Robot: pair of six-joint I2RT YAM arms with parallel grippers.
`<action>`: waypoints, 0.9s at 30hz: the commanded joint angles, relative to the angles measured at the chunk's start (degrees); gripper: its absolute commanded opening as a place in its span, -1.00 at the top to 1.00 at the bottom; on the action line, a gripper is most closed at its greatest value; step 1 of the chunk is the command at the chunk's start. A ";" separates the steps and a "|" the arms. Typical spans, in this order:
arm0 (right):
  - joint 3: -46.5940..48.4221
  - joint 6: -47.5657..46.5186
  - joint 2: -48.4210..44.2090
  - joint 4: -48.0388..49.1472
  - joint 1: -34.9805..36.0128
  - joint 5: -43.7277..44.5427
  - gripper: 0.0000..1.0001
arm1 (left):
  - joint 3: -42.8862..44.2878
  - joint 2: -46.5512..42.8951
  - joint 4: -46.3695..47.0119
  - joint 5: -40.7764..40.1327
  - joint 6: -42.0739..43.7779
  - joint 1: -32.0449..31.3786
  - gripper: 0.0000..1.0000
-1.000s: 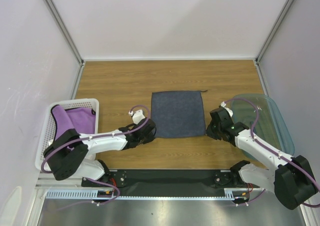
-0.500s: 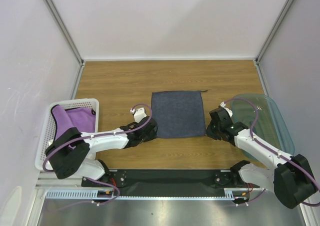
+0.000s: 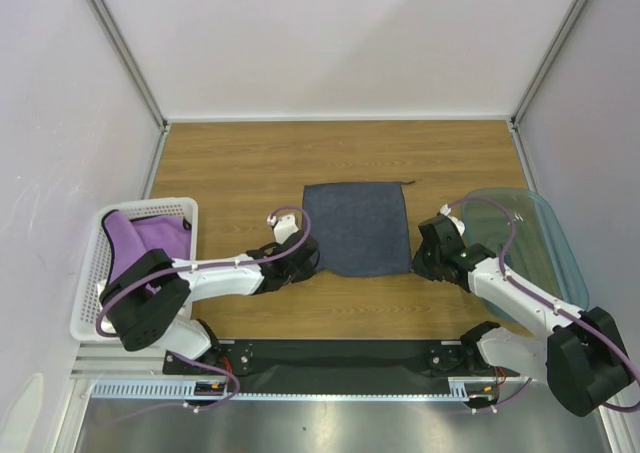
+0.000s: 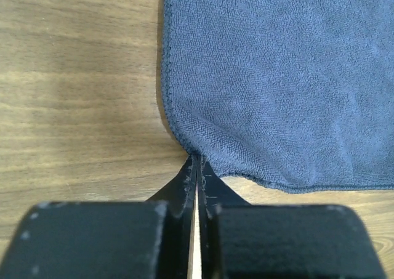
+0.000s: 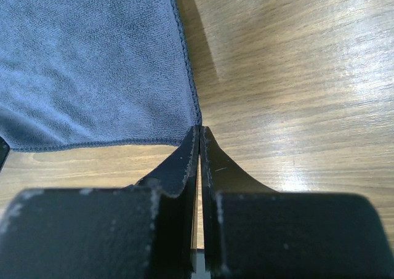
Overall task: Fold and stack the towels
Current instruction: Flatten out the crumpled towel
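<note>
Both arms same build: left arm and right arm have white link shells, black joint housings and chunky black shoulder blocks. A purple cable loops at each wrist and runs along the links. Left gripper and right gripper: matte black tapered fingers, boxy black carriers, pale scuff specks.

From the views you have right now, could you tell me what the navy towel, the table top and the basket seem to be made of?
Navy towel: soft matte cloth, likely microfibre terry; fine looped pile, stitched hem.
Table top: wood or wood-look laminate, slight sheen; grain lines and glare.
Basket: white plastic, probably; rigid perforated walls.
</note>
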 commanded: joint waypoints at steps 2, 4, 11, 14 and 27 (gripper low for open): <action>0.66 -0.47 0.06 0.53 -0.21 0.78 1.00 | 0.83 1.33 -4.52 0.86 1.20 -1.11 0.99; 0.84 -0.64 -0.03 0.53 -0.21 0.78 1.00 | 0.75 0.11 -5.05 0.15 1.63 -1.29 0.99; 0.93 -0.91 0.32 0.70 -0.21 0.78 1.00 | 0.57 -7.62 -7.60 -2.66 2.78 -1.82 0.99; 1.02 -1.00 0.41 0.79 -0.21 0.69 1.00 | 0.74 -9.82 -9.35 -3.72 3.22 -1.82 0.99; 1.10 -1.61 0.67 0.27 -0.30 0.60 1.00 | -1.98 -7.01 -3.12 -2.66 6.12 -1.73 -0.01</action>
